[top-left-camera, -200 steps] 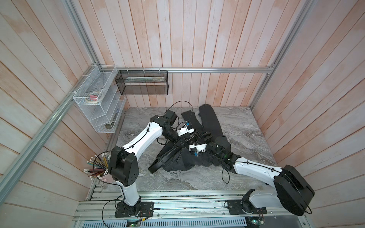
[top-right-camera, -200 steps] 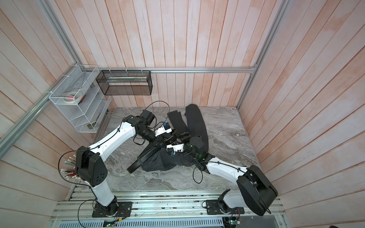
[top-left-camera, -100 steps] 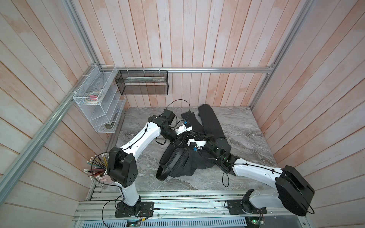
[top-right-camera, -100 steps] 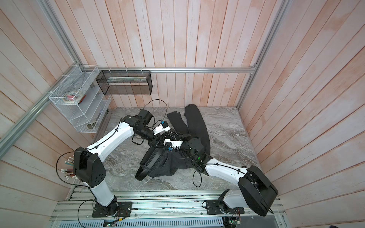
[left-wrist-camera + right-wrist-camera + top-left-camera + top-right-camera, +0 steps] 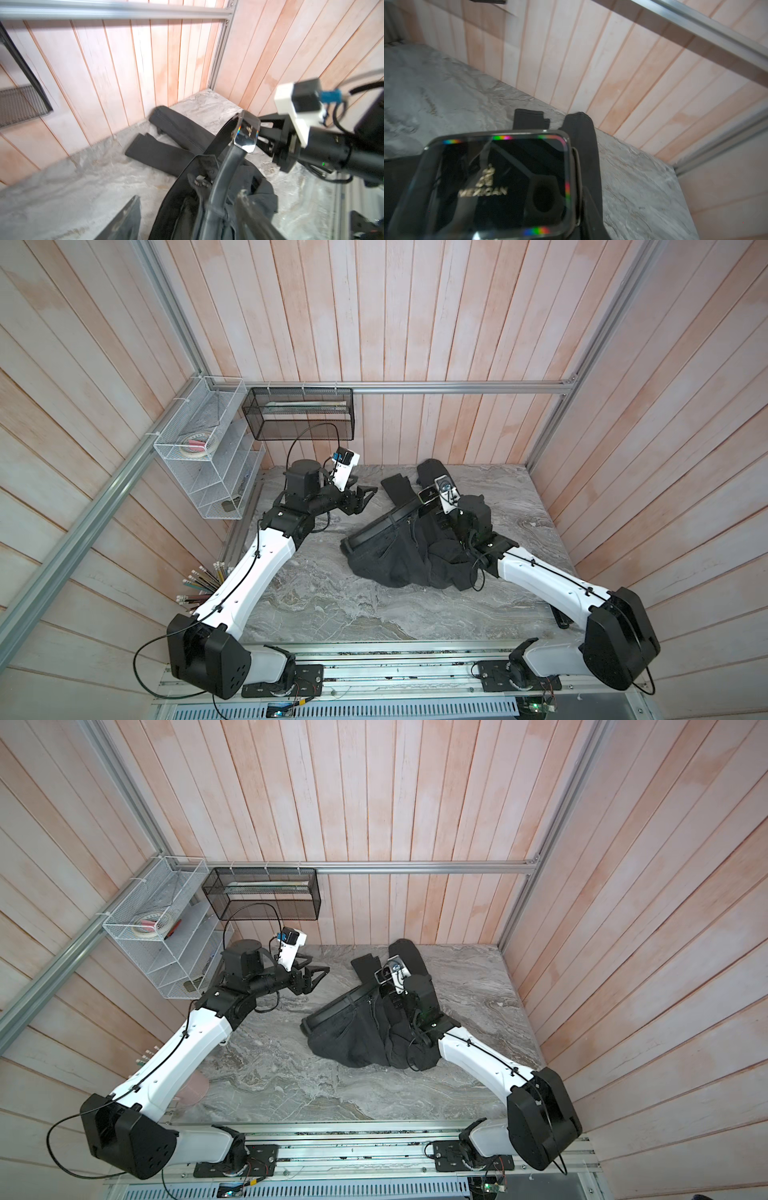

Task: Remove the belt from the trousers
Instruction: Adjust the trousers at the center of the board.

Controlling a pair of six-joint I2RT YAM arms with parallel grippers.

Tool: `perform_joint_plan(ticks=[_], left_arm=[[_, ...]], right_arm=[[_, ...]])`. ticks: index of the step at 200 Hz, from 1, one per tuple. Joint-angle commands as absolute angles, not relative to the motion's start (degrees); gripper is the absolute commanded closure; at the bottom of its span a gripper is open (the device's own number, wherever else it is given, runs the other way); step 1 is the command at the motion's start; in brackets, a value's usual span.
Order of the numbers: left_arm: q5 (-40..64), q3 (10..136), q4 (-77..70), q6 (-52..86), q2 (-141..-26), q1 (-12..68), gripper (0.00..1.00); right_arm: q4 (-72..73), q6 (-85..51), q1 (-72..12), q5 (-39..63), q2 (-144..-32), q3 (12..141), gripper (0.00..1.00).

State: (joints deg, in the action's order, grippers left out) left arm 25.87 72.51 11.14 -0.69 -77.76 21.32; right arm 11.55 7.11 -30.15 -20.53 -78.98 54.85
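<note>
In both top views, a grey marble table [image 5: 316, 605] is walled by pale wooden planks. The black trousers [image 5: 390, 560] lie crumpled in a heap right of the table's middle, with two legs stretching toward the back wall. The belt [image 5: 376, 528], a glossy black strap, runs along the waistband and rises to its buckle [image 5: 428, 494], lifted above the heap. The right gripper [image 5: 430, 510] is closed on the belt at that raised end. The left gripper [image 5: 368, 491] hovers over bare marble, well apart from the trousers, fingers spread wide and holding nothing.

In the left wrist view, the left gripper's blurred dark fingers [image 5: 122, 222] stand far apart at the picture's edge. The belt [image 5: 220, 176] climbs from the waistband to the shiny rectangular buckle [image 5: 247, 133], upright in the air. The right gripper's black fingers [image 5: 272, 120] sit right behind it, their tips hidden. The trousers [image 5: 164, 154] lie flat beyond.

In the right wrist view, the buckle [image 5: 500, 187] fills the near part, mirror-like, with blurred gold lettering. Beyond it the trousers [image 5: 581, 133] end near the wall on the marble table [image 5: 436, 89]. The fingers themselves cannot be made out here
</note>
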Motion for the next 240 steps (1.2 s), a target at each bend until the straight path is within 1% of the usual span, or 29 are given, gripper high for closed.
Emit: perform_joint_plan(ticks=[1, 9, 18, 30, 45, 70, 92, 117, 142, 196, 209, 220, 232, 240], left_arm=[[15.22, 69.67, 4.63, 2.32, -79.05, 30.33, 0.33], [10.57, 67.68, 2.95, 2.15, -79.34, 34.5, 0.31], [7.75, 64.71, -0.63, 3.63, -79.68, 38.15, 0.28], [4.21, 61.2, -5.43, 7.97, -80.84, 41.45, 0.28], [3.69, 59.57, -8.82, 12.19, -83.89, 43.29, 0.28], [1.71, 62.75, -7.26, 14.48, -87.83, 43.77, 0.3], [-0.47, 62.95, -10.81, 8.38, -87.87, 43.81, 0.29], [-4.18, 60.1, -19.05, -1.1, -88.99, 43.96, 0.18], [-4.78, 56.21, -30.3, -8.38, -91.16, 44.24, 0.11], [-8.92, 65.84, -28.79, -16.16, -100.94, 44.26, 0.05], [-10.77, 67.73, -28.57, -18.94, -102.64, 44.26, 0.05], [-11.07, 69.19, -28.14, -21.85, -103.54, 44.21, 0.08], [-11.56, 70.7, -27.56, -25.13, -104.35, 44.26, 0.16], [-12.09, 71.82, -26.78, -27.11, -105.06, 44.09, 0.26]], right_arm=[[4.46, -12.43, -24.54, -22.55, -79.18, 60.14, 1.0], [2.67, -14.48, -23.27, -22.05, -79.81, 61.35, 1.0], [0.55, -16.15, -22.28, -21.65, -80.51, 62.43, 1.0], [-1.52, -17.14, -21.81, -21.22, -81.14, 63.85, 1.0], [-3.83, -17.93, -21.9, -19.13, -81.3, 64.95, 1.0], [-6.24, -18.36, -22.77, -14.33, -79.76, 64.02, 1.0], [-9.46, -22.18, -23.66, -11.16, -78.46, 63.34, 1.0], [-9.76, -27.36, -24.84, -8.24, -77.11, 61.36, 1.0], [-9.59, -29.09, -25.97, -7.07, -76.21, 60.97, 1.0], [-12.45, -28.87, -26.8, -6.81, -76.19, 63.3, 1.0], [-12.74, -28.92, -26.8, -5.7, -76.11, 63.46, 1.0], [-12.83, -28.87, -26.19, -3.44, -75.99, 63.28, 1.0], [-12.45, -29.1, -24.67, 1.24, -76.03, 63.11, 1.0], [-11.94, -29.01, -23.62, 4.3, -75.94, 62.89, 1.0]])
